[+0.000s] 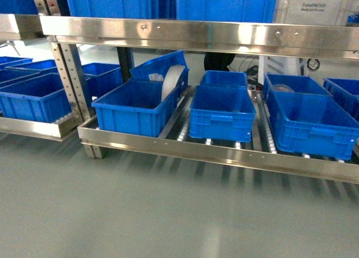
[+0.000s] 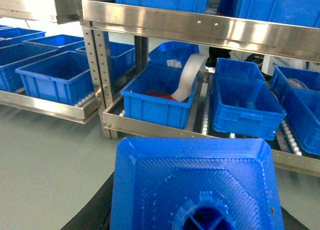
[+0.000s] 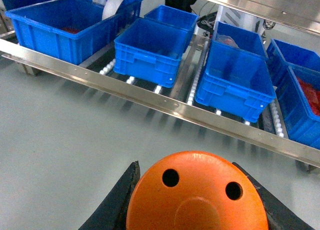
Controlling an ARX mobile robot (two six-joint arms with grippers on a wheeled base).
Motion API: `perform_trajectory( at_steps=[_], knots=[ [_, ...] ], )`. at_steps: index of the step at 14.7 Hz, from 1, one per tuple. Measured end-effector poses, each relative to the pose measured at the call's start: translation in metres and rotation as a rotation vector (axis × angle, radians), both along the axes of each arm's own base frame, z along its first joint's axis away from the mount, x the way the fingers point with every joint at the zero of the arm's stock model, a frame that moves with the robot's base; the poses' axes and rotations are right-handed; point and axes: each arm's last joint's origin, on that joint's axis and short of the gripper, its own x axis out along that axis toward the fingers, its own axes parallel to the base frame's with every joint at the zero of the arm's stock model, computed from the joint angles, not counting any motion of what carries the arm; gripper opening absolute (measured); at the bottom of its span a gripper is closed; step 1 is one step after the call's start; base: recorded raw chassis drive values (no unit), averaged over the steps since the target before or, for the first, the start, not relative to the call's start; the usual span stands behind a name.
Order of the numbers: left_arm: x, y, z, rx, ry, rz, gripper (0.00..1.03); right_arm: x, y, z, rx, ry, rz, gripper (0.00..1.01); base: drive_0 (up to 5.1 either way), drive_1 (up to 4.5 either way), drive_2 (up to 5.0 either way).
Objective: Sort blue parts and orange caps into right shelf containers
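Both parts in hand, crates ahead on the shelf.
Your left gripper [image 2: 192, 210] grasps the blue plastic block [image 2: 195, 185], your right gripper [image 3: 197, 200] the round orange cap [image 3: 197, 195]; release short of the blue ribbed crates [image 1: 222, 112] and either lands on the floor.

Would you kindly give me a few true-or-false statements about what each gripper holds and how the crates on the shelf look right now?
1. The right gripper holds an orange cap. True.
2. The left gripper carries a red part. False: the left wrist view shows a blue part in front of the camera.
3. A white strip stands in the leftmost front crate of the right shelf. True.
4. The middle front crate is piled with orange caps. False: no caps show in it.
5. The shelf rail is wooden. False: it is shiny metal.
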Motion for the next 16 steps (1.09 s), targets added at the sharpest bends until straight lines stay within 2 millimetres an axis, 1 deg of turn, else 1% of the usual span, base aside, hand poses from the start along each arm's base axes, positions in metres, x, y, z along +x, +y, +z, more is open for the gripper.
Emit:
perform_trajectory(
  at_steps=[7, 14, 16],
  knots=[
    [0.0, 0.0, 0.0, 0.0, 0.0, 0.0, 0.44, 0.0, 0.0, 0.0, 0.0, 0.0, 0.0, 0.43, -1.6, -1.58, -1.6],
    [0.0001, -0.0002, 0.0, 0.0, 0.0, -0.003, 0.44, 0.0, -0.0002, 0.0, -0.002, 0.0, -0.006, 0.43, -0.3, -0.3, -0.3],
    [-0.0003, -0.0001, 0.0008, 0.0, -0.006, -0.002, 0.44, -0.0004, -0.0002, 0.0011, -0.002, -0.006, -0.005, 0.43, 0.0, 4.09, -4.1]
  ],
)
